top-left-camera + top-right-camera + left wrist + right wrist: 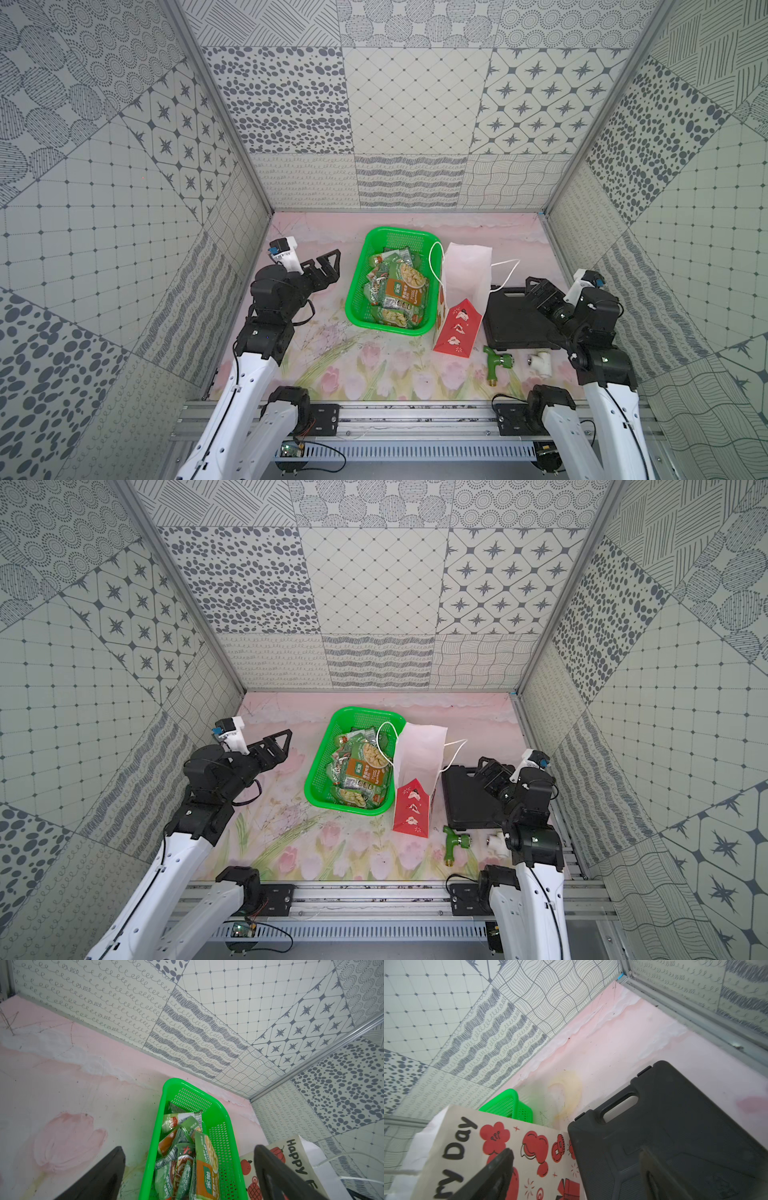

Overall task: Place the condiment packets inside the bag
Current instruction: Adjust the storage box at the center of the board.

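Several green and orange condiment packets (397, 291) (361, 775) (187, 1159) lie piled in a green mesh basket (353, 291) (314, 771) (158, 1126). The bag (457, 332) (411, 812) stands upright against the basket's right side, mouth open, white cord handles hanging out. Its printed side shows in both wrist views (295, 1157) (529, 1147). My left gripper (328, 268) (278, 746) (189, 1148) hangs open to the left of the basket, pointing at it. My right gripper (536, 286) (488, 766) (576, 1151) stands open above a black case, just right of the bag. Neither holds anything.
The black plastic case (511, 320) (465, 800) (675, 1126) lies flat right of the bag. A green tap (494, 361) (453, 841) and a white pipe fitting (540, 360) (496, 841) lie in front of it. Patterned walls enclose three sides.
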Action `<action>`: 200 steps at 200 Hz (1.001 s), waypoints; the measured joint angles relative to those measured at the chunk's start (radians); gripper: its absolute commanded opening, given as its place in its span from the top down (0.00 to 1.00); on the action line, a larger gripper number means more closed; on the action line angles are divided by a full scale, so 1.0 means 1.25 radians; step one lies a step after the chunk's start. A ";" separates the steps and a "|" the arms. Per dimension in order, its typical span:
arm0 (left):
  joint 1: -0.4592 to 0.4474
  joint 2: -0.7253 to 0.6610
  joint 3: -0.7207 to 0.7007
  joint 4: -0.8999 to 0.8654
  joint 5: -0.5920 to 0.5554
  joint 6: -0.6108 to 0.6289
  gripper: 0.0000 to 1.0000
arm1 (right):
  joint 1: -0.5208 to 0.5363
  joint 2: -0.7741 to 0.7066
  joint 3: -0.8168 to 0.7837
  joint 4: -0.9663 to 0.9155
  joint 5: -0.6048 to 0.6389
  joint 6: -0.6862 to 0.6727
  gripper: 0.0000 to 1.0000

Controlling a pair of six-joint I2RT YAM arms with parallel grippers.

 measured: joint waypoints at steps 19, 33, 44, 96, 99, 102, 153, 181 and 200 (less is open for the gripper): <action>0.000 -0.013 -0.003 -0.029 0.040 -0.058 0.00 | -0.021 -0.027 0.016 -0.017 -0.064 0.020 0.03; 0.000 -0.010 0.013 -0.048 0.071 -0.086 0.00 | -0.029 -0.051 0.029 -0.040 -0.096 0.028 0.03; 0.000 -0.006 0.032 -0.061 0.094 -0.103 0.01 | -0.033 -0.068 0.055 -0.061 -0.115 0.034 0.03; -0.002 0.065 0.133 -0.135 0.150 -0.126 0.04 | -0.033 -0.070 0.206 -0.128 -0.158 0.037 0.03; -0.003 0.074 0.140 -0.141 0.150 -0.126 0.04 | -0.034 -0.070 0.214 -0.132 -0.159 0.036 0.03; -0.004 0.082 0.146 -0.149 0.150 -0.125 0.05 | -0.034 -0.070 0.224 -0.137 -0.159 0.035 0.03; -0.031 0.278 0.256 -0.265 0.116 -0.081 0.15 | -0.033 -0.041 0.318 -0.166 -0.189 0.022 0.03; -0.048 0.376 0.280 -0.302 0.075 -0.057 0.16 | -0.034 -0.010 0.328 -0.177 -0.211 0.016 0.03; -0.075 0.447 0.296 -0.321 0.038 -0.041 0.18 | -0.033 0.014 0.330 -0.180 -0.239 0.013 0.03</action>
